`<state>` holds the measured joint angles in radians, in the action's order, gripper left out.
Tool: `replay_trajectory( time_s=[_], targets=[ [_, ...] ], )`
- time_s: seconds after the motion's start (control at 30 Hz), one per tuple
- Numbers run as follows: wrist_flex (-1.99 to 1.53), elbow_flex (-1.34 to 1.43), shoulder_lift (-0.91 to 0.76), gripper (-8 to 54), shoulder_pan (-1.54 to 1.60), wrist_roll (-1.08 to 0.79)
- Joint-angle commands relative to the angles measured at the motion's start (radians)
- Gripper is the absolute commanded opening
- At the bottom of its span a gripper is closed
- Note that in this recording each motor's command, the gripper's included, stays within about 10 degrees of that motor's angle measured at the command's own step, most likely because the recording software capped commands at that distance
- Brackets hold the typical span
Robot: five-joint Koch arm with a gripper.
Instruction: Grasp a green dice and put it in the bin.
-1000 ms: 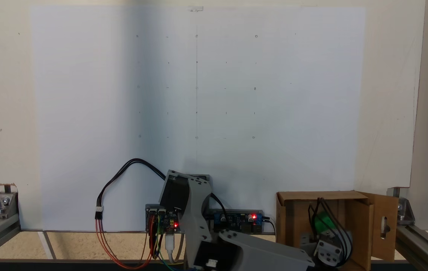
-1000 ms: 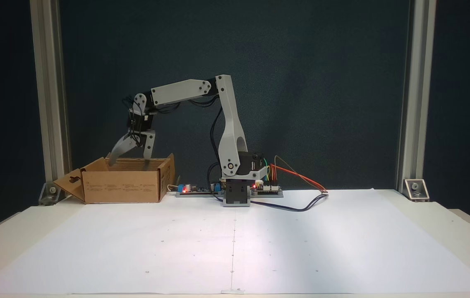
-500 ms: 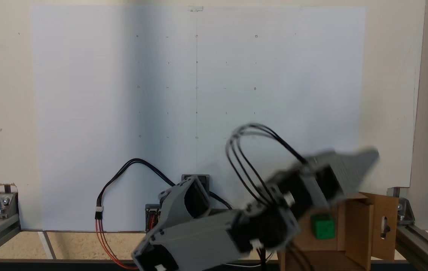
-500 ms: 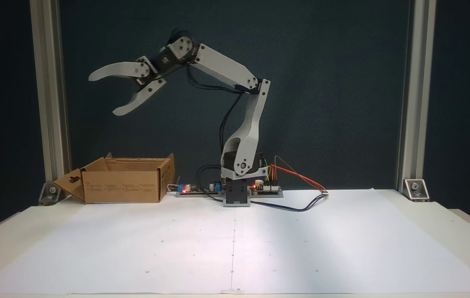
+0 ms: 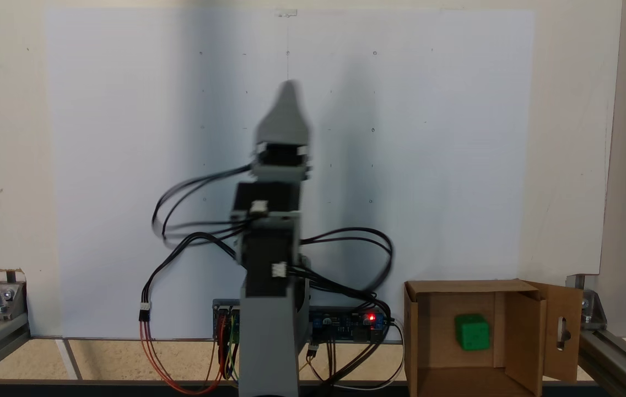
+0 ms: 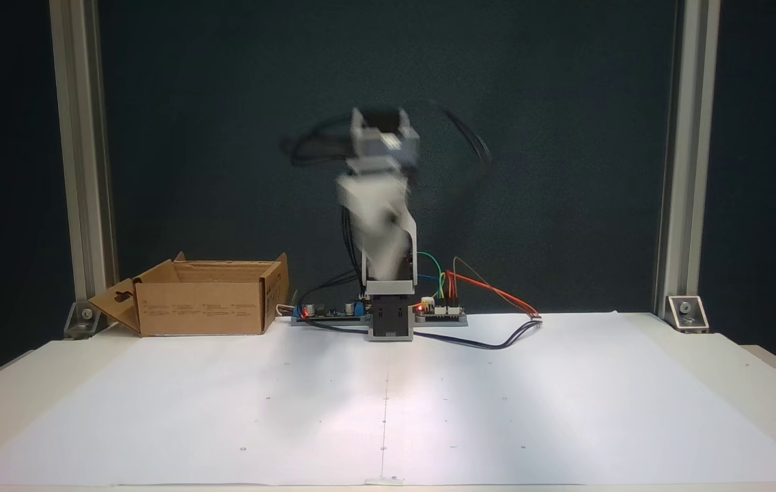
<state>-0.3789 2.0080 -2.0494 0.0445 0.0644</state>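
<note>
Dice [image 5: 472, 332] sits on the floor of the box [image 5: 525, 344], loose, nothing touching it — the drop looks done, judging by how things lie. What's left for you is the trip home: bring the arm [image 5: 269, 309] down slowly over its base, and keep the black cables [image 5: 346, 237] from snagging on the circuit boards [image 5: 346, 321] beside it.

Pose: the arm stands centred over the base, well apart from the box, pointing across the white sheet [image 5: 125, 138] in the top-down fixed view. In the front fixed view it is a blurred upright column [image 6: 381, 225] — so it reads as mid-swing.

Gripper [image 5: 286, 105]: one grey tip shows, the other jaw lies behind it or is lost in blur. You cannot tell whether it is parted or closed. Nothing green is in it
</note>
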Motion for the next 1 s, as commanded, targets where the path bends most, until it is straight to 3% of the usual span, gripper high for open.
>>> replay_trajectory(
  time_s=[0.0, 0.4, 0.97],
  targets=[
    [0.162, 0.081, -0.075, 45.1, 0.066, 0.029],
    [0.713, 0.611, -0.302, 45.0, -0.011, -0.012],
    [1.437, 0.959, -0.322, 43.2, -0.087, -0.014]
  ],
)
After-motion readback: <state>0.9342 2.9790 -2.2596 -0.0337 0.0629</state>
